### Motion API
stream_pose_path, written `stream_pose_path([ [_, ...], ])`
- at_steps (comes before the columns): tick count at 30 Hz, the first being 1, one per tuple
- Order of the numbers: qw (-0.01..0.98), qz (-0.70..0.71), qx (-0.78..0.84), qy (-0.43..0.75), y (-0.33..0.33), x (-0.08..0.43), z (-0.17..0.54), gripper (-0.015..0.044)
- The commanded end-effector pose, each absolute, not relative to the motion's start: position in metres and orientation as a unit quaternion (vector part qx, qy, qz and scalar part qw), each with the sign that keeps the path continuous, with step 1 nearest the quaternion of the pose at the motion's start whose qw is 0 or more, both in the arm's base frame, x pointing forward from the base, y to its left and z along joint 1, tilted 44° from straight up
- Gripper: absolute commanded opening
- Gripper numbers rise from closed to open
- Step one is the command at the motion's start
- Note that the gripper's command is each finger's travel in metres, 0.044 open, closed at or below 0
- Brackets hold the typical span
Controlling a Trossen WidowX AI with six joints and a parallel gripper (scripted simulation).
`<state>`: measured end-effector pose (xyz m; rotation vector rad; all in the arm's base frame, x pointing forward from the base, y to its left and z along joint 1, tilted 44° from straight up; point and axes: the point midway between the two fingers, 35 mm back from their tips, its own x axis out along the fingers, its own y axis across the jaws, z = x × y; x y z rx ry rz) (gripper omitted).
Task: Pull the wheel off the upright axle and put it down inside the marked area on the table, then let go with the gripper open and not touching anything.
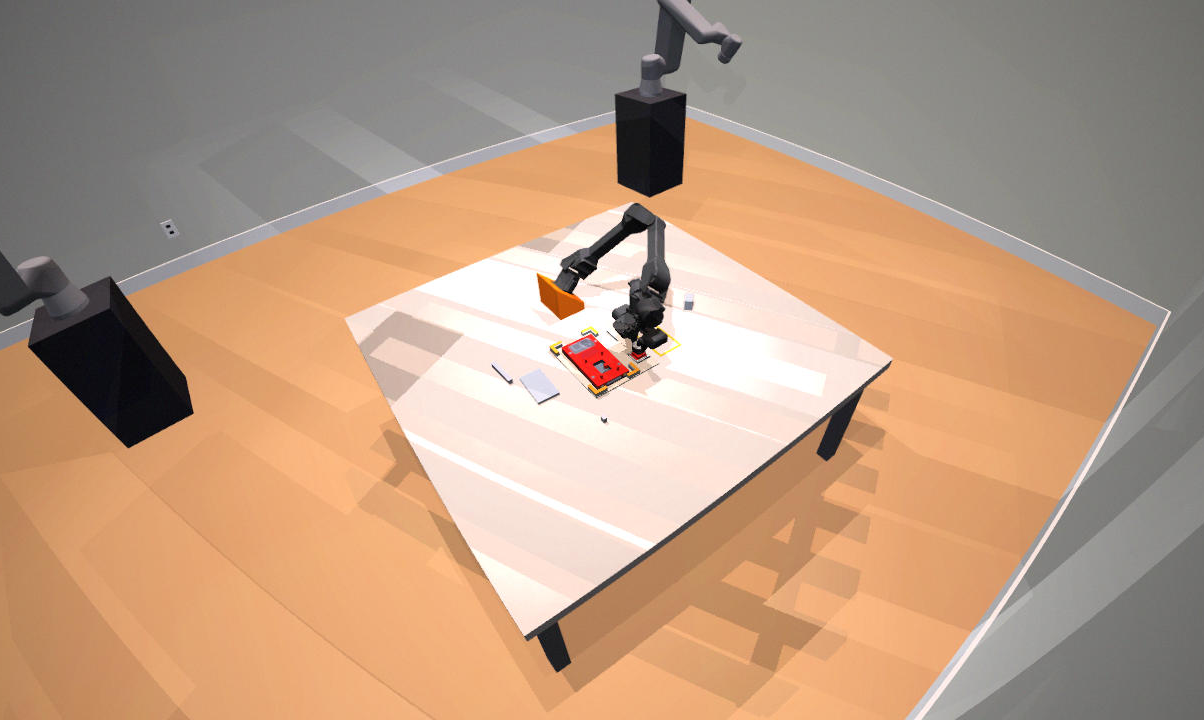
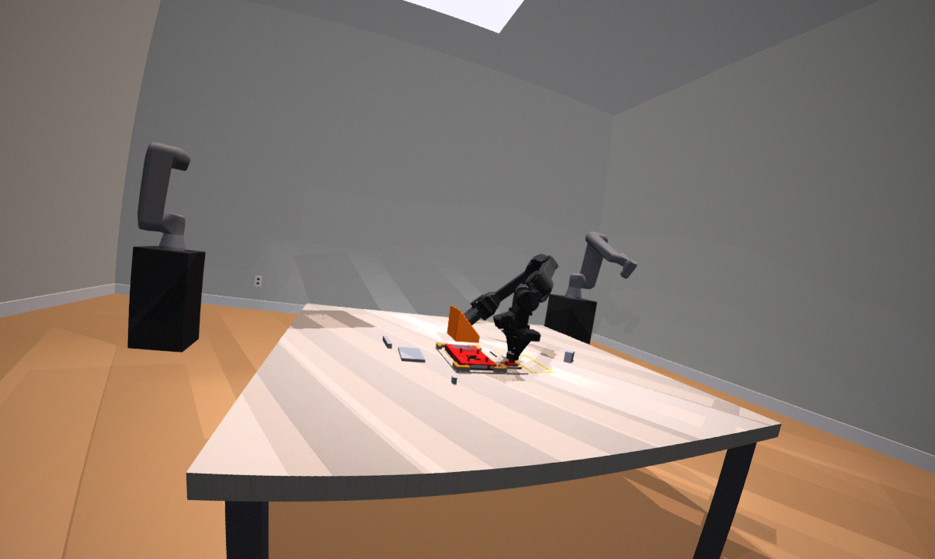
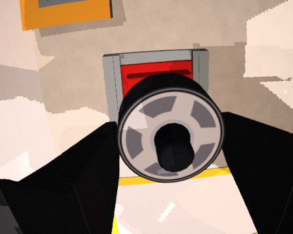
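Looking at the top view first: arm is folded down over the table (image 1: 722, 465), gripper (image 1: 639, 344) parked right next to the red board (image 1: 593, 360), w/ a corner of the yellow marked area (image 1: 670, 344) poking out beside it. Wheel itself is hidden under the claw here.

Exterior view: same deal from the side, gripper (image 2: 512, 355) low by the board (image 2: 472, 355), marked area (image 2: 540, 364) just beyond. Too small to read the fingers.

Wrist view is the only one that actually shows it: claw pinching the wheel (image 3: 171, 132) on both sides of the rim, wheel on the axle (image 3: 174, 149) over its red base (image 3: 157, 71). Yellow outline (image 3: 181, 210) sits just below.

Risk imo: if the pull isn't straight up along the axle, the hub could bind and the wheel slip out of the pinch, or the base gets dragged along.
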<state>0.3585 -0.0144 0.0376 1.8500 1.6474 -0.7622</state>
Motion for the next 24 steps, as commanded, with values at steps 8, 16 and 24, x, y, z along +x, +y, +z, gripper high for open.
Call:
stream_pose_path([
  [8, 0.272, -0.282, 0.687, 0.612, -0.0168, 0.3583, 0.0402, 0.0],
  [16, 0.272, -0.282, 0.687, 0.612, -0.0187, 0.3582, 0.042, 0.0],
  [24, 0.272, -0.282, 0.687, 0.612, -0.0206, 0.358, 0.0438, 0.0],
])
